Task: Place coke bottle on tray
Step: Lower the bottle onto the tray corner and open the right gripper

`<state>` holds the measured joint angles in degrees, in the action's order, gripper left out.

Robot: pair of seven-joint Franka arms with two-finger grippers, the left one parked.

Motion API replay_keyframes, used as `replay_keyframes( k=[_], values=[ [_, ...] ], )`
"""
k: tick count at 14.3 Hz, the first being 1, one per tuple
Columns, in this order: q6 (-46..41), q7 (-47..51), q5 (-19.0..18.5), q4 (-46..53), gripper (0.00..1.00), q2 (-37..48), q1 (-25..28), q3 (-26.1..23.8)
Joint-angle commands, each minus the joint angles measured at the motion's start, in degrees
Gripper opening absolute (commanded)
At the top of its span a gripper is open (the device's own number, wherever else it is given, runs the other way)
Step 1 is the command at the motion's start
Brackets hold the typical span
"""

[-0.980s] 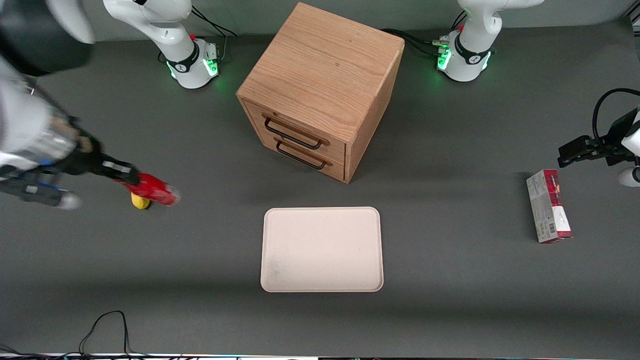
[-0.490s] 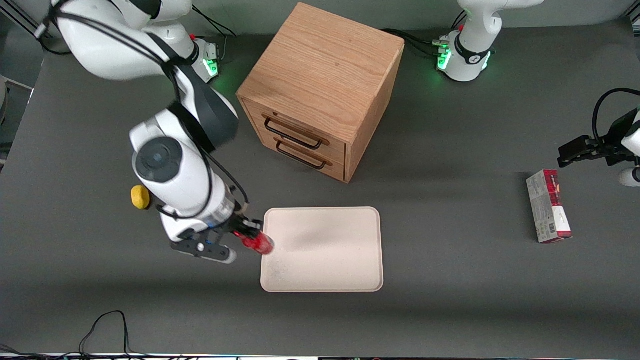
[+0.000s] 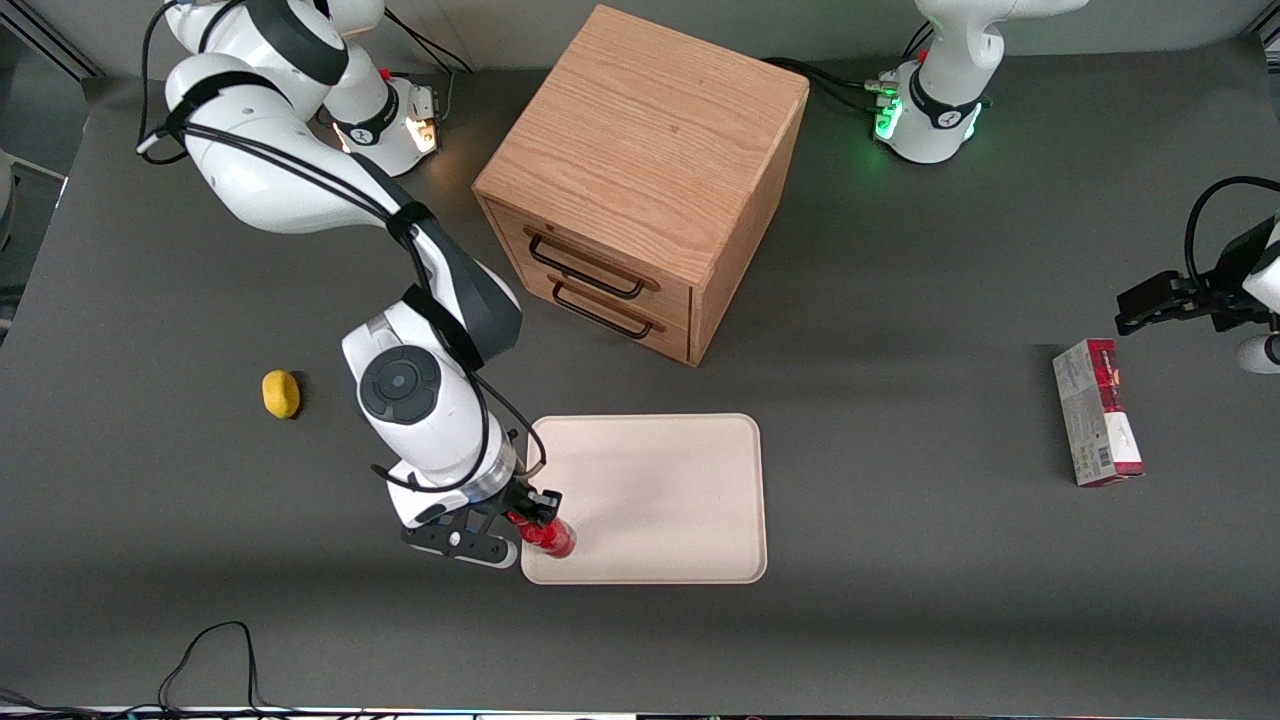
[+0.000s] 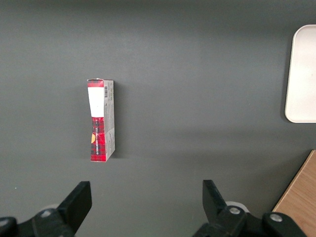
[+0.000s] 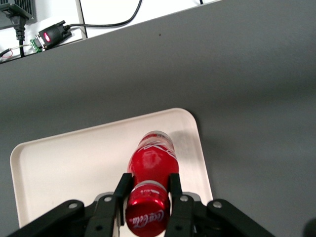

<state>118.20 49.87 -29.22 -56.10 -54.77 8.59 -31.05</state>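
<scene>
The coke bottle point(image 3: 546, 535), glossy red with a red cap and white lettering, is held in my right gripper point(image 3: 532, 522) over the corner of the cream-white tray point(image 3: 660, 500) that is nearest the front camera, toward the working arm's end. In the right wrist view the two black fingers point(image 5: 174, 186) press on the bottle's neck just below the cap point(image 5: 146, 213), and the bottle's body point(image 5: 150, 158) points down at the tray point(image 5: 64, 163) near its rounded corner. Whether the bottle's base touches the tray cannot be told.
A wooden two-drawer cabinet point(image 3: 640, 170) stands farther from the front camera than the tray. A small yellow object point(image 3: 281, 393) lies toward the working arm's end. A red-and-grey carton point(image 3: 1097, 411) lies toward the parked arm's end, also in the left wrist view point(image 4: 101, 120).
My right gripper has carried the coke bottle from beside the yellow object to the tray's edge and then nearer the front camera, over the tray's corner.
</scene>
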Motion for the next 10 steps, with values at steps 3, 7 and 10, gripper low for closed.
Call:
replay_keyframes(
  k=[3,7,10],
  values=[
    [0.9,1.6,-2.1,2.4,0.24,-2.3,0.8,0.9],
    [0.8,5.5,-3.6,2.6,1.00,-1.7,0.7,1.1],
    [0.0,5.3,-3.3,2.4,1.00,1.1,0.2,1.3]
  ],
)
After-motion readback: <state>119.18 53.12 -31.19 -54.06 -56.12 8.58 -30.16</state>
